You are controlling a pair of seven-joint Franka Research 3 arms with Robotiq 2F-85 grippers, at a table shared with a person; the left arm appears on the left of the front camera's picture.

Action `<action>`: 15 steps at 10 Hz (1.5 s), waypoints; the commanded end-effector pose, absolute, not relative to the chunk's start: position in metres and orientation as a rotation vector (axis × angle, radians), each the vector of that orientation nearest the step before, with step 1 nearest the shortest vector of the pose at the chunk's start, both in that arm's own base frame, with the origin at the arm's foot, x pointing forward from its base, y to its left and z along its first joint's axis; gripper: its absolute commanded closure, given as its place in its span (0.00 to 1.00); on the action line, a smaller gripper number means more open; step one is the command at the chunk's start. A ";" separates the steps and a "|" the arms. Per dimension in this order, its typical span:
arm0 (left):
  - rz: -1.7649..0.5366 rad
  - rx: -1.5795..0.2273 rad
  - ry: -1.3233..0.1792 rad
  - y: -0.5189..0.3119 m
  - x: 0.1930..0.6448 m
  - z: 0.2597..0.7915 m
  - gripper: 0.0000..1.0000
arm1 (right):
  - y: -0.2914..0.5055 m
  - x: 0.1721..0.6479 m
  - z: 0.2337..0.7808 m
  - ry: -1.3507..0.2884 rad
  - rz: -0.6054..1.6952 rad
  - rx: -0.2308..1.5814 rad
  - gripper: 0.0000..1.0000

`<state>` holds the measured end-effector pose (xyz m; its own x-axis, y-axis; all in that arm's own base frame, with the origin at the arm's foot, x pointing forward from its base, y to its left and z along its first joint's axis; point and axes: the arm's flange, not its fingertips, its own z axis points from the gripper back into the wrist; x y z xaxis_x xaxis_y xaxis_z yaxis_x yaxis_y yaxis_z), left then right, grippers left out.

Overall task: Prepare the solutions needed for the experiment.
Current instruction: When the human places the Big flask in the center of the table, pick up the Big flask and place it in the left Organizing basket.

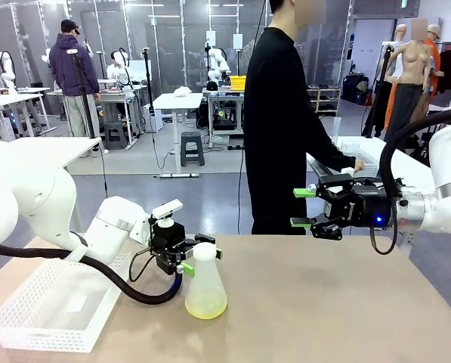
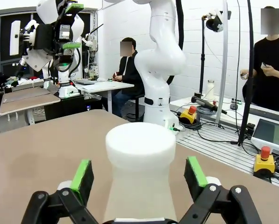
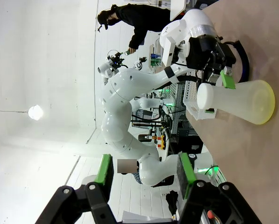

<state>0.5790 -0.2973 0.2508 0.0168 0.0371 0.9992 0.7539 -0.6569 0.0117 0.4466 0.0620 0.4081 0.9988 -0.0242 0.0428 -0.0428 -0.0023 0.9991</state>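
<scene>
A frosted conical flask (image 1: 205, 283) stands on the brown table (image 1: 323, 302) left of centre. A shallow layer of pale yellow-green solution (image 1: 205, 307) lies in its base. My left gripper (image 1: 202, 261) is open, with its green pads on either side of the flask's neck. In the left wrist view the pads (image 2: 83, 175) stand clear of the white neck (image 2: 140, 158), with a gap on both sides. My right gripper (image 1: 302, 208) hangs open above the table's far right, nothing between its fingers. The right wrist view shows the flask (image 3: 237, 100) sideways beyond that gripper (image 3: 144, 172).
A white mesh basket (image 1: 51, 302) sits at the table's front left, close to my left arm. A person in black (image 1: 285, 121) stands behind the far edge, one hand (image 1: 357, 165) on a side table at the right. Bare tabletop stretches right of the flask.
</scene>
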 end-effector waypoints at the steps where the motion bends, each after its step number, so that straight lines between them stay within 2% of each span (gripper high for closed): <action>1: -1.704 -1.768 -0.779 -0.300 0.575 0.251 0.00 | 0.062 0.447 0.409 -0.059 0.022 1.575 0.30; 7: -1.706 -1.794 -0.759 -0.306 0.572 0.248 0.00 | 0.062 0.447 0.409 -0.059 0.022 1.575 0.30; 8: -1.713 -1.788 -0.762 -0.306 0.572 0.246 0.16 | 0.062 0.447 0.409 -0.059 0.022 1.575 0.30; 9: -1.715 -1.783 -0.757 -0.308 0.571 0.246 0.20 | 0.062 0.447 0.409 -0.059 0.022 1.575 0.30; 10: -1.707 -1.784 -0.755 -0.308 0.571 0.246 0.36 | 0.062 0.447 0.409 -0.059 0.022 1.575 0.30; 11: -1.706 -1.779 -0.754 -0.309 0.571 0.246 0.40 | 0.062 0.447 0.409 -0.059 0.022 1.575 0.30; 12: -1.688 -1.799 -0.749 -0.310 0.571 0.246 0.56 | 0.062 0.447 0.409 -0.059 0.022 1.575 0.30; 13: -1.692 -1.796 -0.742 -0.310 0.570 0.245 0.60 | 0.062 0.447 0.409 -0.059 0.022 1.575 0.30; 14: -1.696 -1.793 -0.745 -0.311 0.570 0.245 0.76 | 0.062 0.447 0.409 -0.059 0.022 1.575 0.30; 15: -1.696 -1.789 -0.742 -0.311 0.569 0.244 0.80 | 0.062 0.447 0.409 -0.059 0.022 1.575 0.30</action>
<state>0.5691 -0.3140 0.2483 0.0361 0.0354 0.9987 0.7317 -0.6817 -0.0022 0.4466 0.0620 0.4081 0.9988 -0.0242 0.0428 -0.0428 -0.0023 0.9991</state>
